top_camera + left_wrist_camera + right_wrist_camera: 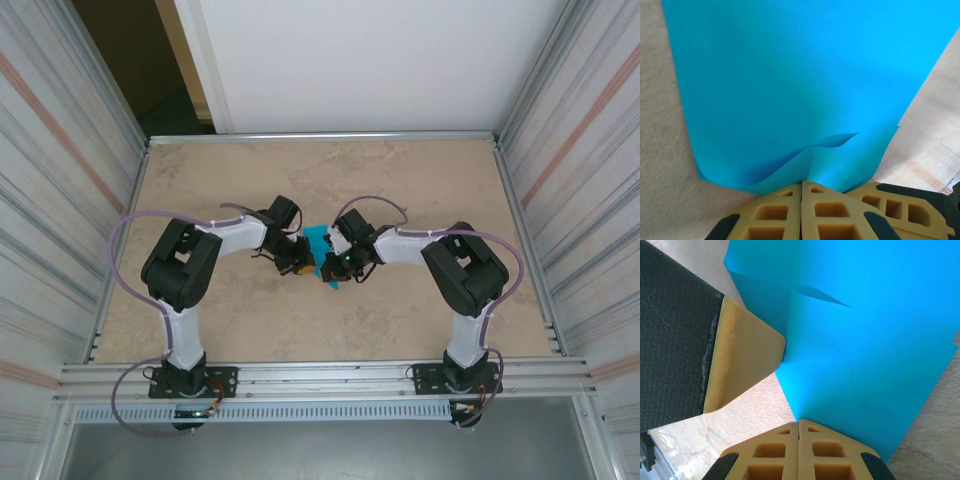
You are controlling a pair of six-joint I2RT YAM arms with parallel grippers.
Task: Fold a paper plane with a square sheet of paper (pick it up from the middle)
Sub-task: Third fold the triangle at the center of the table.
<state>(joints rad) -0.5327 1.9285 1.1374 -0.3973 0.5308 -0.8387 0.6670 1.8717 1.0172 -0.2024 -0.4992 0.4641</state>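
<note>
The teal-blue square sheet of paper point(321, 248) lies between both grippers at the middle of the table. It is bent, with overlapping layers and a curled flap edge in the left wrist view. My left gripper point(801, 183) is shut, pinching the near edge of the paper point(805, 75). My right gripper point(799, 421) is also shut, on a corner of the paper point(865, 340). From above, the left gripper point(299, 262) and the right gripper point(334, 267) sit close together with the sheet between them. The left gripper's tan finger point(742, 357) touches the paper's left side in the right wrist view.
The beige table point(400, 180) stretches out behind the arms. Corrugated metal walls point(50, 180) close in the left and right sides, and an aluminium rail point(320, 375) runs along the near edge. The right gripper's finger point(910, 205) sits at the lower right of the left wrist view.
</note>
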